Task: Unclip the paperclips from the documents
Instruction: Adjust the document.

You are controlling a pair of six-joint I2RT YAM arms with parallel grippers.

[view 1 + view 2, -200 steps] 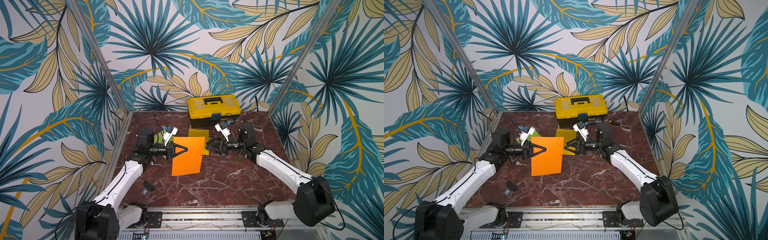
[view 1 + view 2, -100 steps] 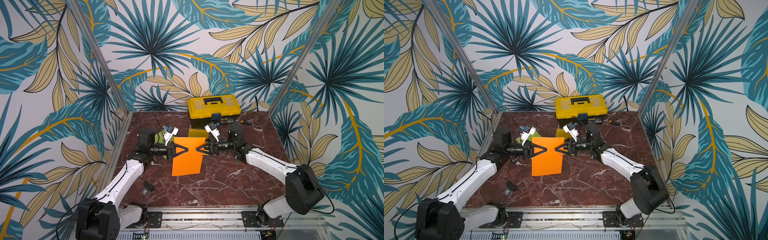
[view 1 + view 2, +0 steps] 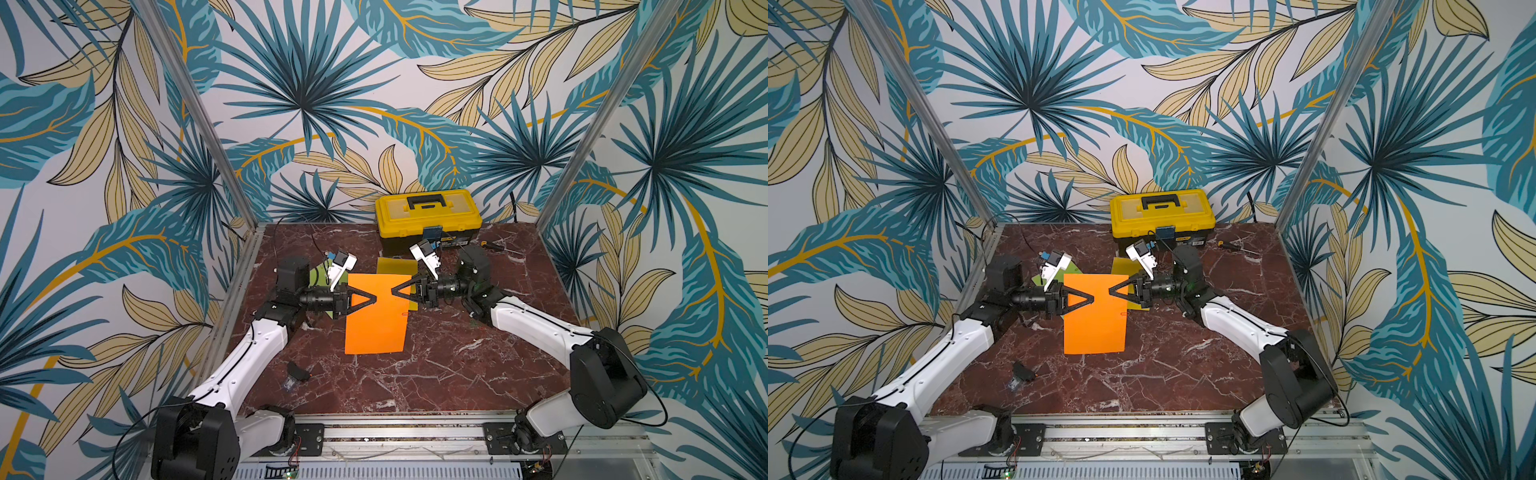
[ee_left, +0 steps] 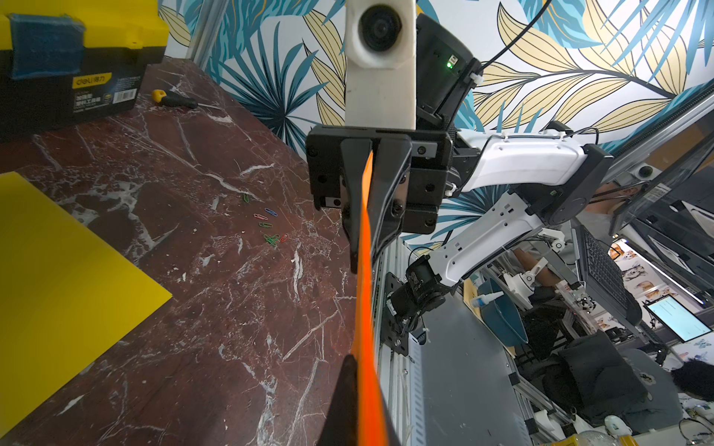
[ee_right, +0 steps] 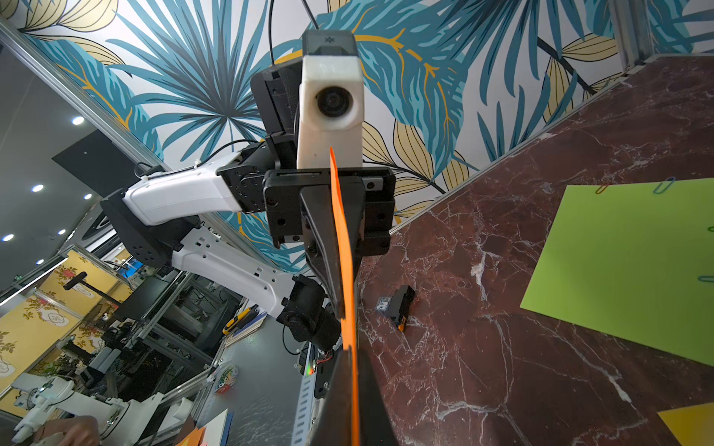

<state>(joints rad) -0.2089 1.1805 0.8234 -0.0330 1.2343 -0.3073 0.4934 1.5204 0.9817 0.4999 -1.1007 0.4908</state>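
The orange sheet (image 3: 376, 324) is up on edge in the middle of the workspace, with a red paperclip (image 3: 405, 314) on the edge nearest the right arm. The left gripper (image 3: 375, 298) reaches in level, jaws pressed together on the sheet's upper part. The right gripper (image 3: 393, 292) comes in level from the opposite side, almost nose to nose with it, and is also pinched tight on the paper. Both forearms slope up from the front rail with elbows out wide.

I can't tell whether the sheet's lower edge touches down. Just behind it the yellow sheet (image 3: 395, 264) lies flat. The lime green sheet (image 5: 637, 262) lies flat under the left wrist, with a blue clip (image 5: 664, 185) on its rim. Loose paperclips (image 4: 270, 228) are scattered near the right arm.

There's plenty of bare marble table (image 3: 436, 374) out front, and a small black object (image 3: 298, 371) lies front left. The toolbox (image 3: 428, 216) and screwdriver (image 3: 492, 246) sit at the back, with leafy wallpaper all round.
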